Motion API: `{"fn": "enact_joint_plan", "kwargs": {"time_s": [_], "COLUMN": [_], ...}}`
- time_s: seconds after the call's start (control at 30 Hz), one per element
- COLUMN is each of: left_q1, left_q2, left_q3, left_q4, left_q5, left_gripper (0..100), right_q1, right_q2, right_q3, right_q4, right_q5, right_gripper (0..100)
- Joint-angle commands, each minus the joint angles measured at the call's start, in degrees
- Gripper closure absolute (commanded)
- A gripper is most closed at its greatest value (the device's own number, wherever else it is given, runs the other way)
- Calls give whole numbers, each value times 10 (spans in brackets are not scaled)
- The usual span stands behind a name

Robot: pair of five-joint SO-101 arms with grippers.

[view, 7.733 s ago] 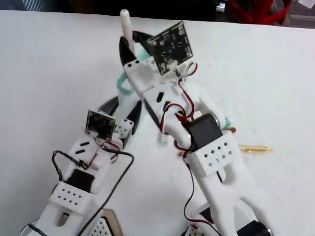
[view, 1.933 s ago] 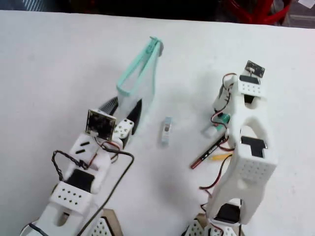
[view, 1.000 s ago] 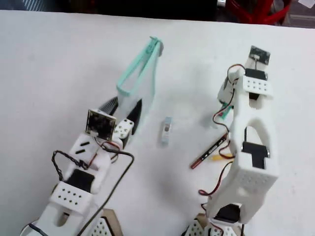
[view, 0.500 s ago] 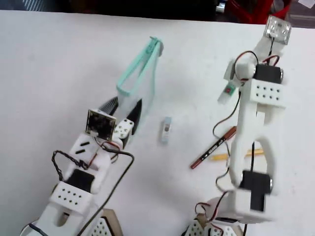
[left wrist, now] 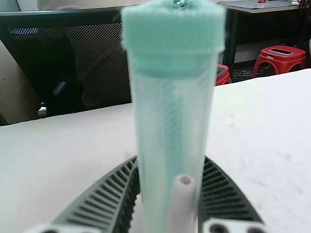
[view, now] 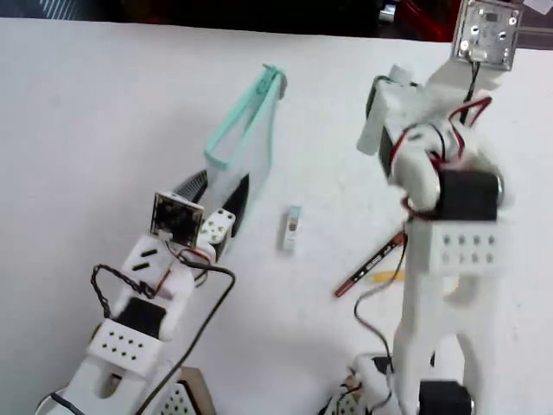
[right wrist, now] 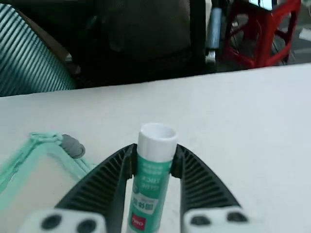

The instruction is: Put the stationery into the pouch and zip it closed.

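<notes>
R grip [right wrist: 153, 151] pinching glue stick [right wrist: 151, 177] | L grip [left wrist: 170, 167] clamped on pouch [left wrist: 170, 97] | high view: pen [view: 371, 264], small block [view: 291, 228] loose

White laminate tabletop [view: 95, 112] runs back to a dark room beyond its far edge. In the left wrist view, a black mesh-backed office chair [left wrist: 82, 63] stands behind the table. A red plastic stool [left wrist: 286, 52] sits on the floor near a dark desk [left wrist: 262, 6], with a second red stool [left wrist: 222, 73] partly hidden closer in. The right wrist view takes in a dark upholstered chair [right wrist: 146, 34], a red stool with tubular legs [right wrist: 266, 34], a shiny metal post [right wrist: 214, 26] just beside it, and a blue-grey ribbed panel [right wrist: 29, 53] well apart from them
</notes>
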Motion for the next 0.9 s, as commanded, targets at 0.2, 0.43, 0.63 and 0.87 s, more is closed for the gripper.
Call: {"fn": "enact_joint_plan", "kwargs": {"time_s": [0.2,0.43,0.63,0.87], "left_q1": [6,6,6,6], "left_q2": [-5,-5,-5,-5], "left_q3": [-2,-2,-2,-2], "left_q4": [-6,-6,-6,-6], "left_q5": [-5,-5,-5,-5], "left_gripper": [827,827,827,827], "right_q1": [-68,-83,-89,-140], "right_q2": [-144,-233,-289,-366], "right_q3": [-16,-14,23,152], "right_q4": [-1,1,1,-59], "right_q5": [178,179,179,179], "right_gripper": [981,981,981,981]}}
